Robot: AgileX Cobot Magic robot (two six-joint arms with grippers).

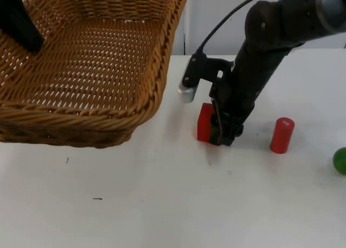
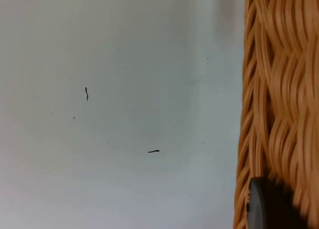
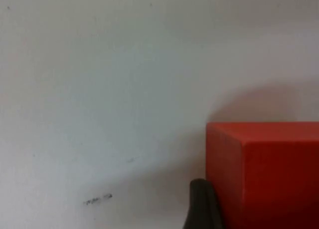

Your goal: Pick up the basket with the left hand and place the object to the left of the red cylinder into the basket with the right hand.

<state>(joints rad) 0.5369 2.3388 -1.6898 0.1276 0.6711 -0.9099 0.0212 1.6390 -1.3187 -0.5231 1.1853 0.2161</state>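
The woven wicker basket hangs tilted above the table's left side. My left gripper is shut on its left rim, and a black fingertip lies against the weave. A red block stands on the table to the left of the upright red cylinder. My right gripper reaches down onto that block and is shut on it. One fingertip presses against the block's side face. The other finger is hidden.
A green round object lies at the table's right edge, past the cylinder. The basket's near corner hangs close to the right arm's wrist. The white table in front carries a few small dark marks.
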